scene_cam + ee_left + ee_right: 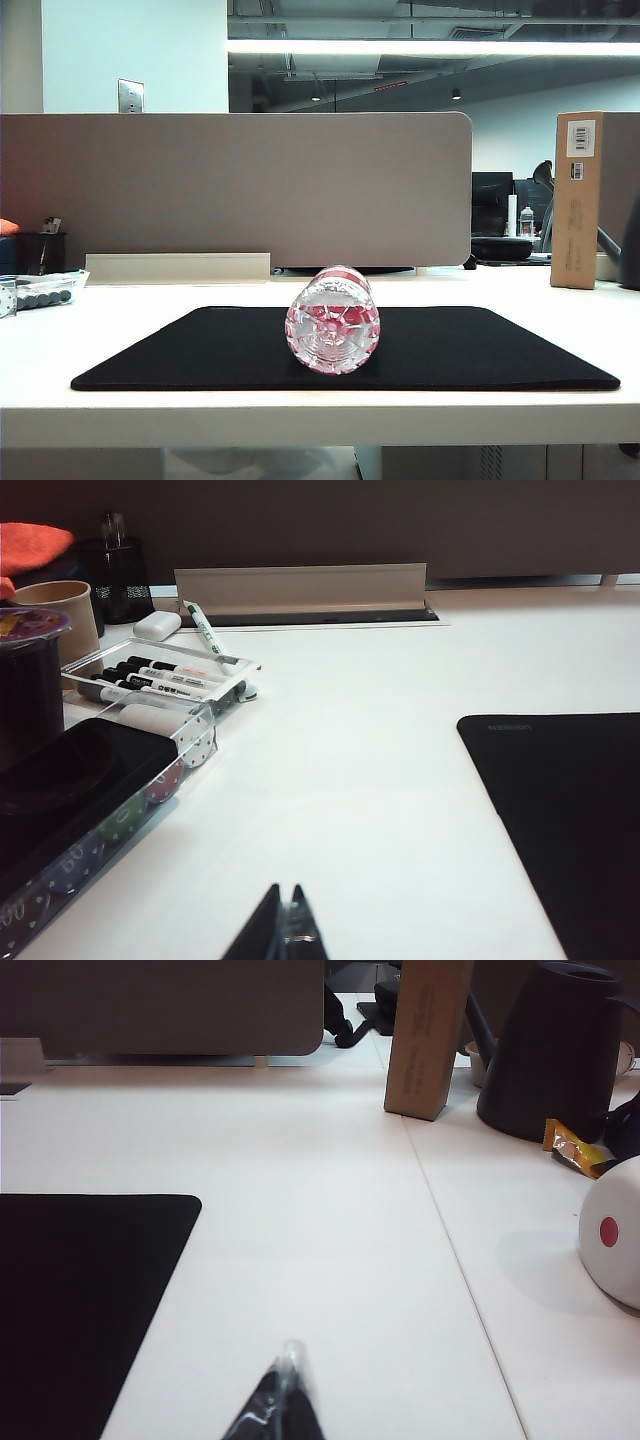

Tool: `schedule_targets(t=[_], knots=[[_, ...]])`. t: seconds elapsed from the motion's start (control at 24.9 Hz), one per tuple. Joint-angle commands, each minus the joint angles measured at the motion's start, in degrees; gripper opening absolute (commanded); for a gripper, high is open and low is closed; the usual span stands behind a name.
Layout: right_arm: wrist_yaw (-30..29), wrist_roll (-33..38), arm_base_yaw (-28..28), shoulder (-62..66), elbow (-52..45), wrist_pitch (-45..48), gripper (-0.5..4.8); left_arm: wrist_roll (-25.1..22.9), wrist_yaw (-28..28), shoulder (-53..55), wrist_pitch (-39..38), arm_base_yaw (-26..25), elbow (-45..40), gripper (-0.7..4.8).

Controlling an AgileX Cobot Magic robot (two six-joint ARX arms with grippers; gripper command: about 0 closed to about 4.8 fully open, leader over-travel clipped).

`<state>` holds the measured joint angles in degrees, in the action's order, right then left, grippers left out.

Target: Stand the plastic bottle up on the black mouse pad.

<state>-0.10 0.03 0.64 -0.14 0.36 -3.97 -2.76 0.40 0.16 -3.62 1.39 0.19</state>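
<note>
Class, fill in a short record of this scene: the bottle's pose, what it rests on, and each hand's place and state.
bottle pose: plastic bottle lying on its side, base toward the exterior camera
support: black mouse pad
left hand: shut, over the white table beside the pad
right hand: shut, over the table beside the pad
task status: bottle not yet upright

Little could be read. The cardboard box [578,199] behind the black mouse pad [200,350] bore barcode stickers and illegible print; the chips [70,860] showed "00"; the markers [160,675] carried unreadable labels.
</note>
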Motion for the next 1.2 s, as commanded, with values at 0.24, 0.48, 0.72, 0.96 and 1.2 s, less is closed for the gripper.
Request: schedule_targets(t=[0.24, 0.48, 0.72, 0.96, 1.2], knots=[[-0.1, -0.1, -0.1, 0.0, -0.3, 0.7, -0.01, 0.2, -0.3, 0.0, 1.0, 0.4, 0.3, -0.04], [-0.1, 0.9, 0.0, 0.0, -0.3, 0.8, -0.01, 0.2, -0.2, 2.4, 1.1, 7.7, 0.3, -0.04], [-0.1, 11.4, 0.0, 0.0, -0.3, 0.8, -0.01, 0.2, -0.2, 7.9, 0.3, 20.7, 0.3, -0.04], [-2.7, 30.2, 0.0, 0.0, -0.3, 1.7, -0.01, 0.2, -0.2, 10.0, 0.1, 28.0, 0.3, -0.04], [-11.3, 42.6, 0.0, 0.0, -0.3, 6.2, -0.01, 0.2, -0.2, 10.0, -0.1, 33.9, 0.3, -0.04]])
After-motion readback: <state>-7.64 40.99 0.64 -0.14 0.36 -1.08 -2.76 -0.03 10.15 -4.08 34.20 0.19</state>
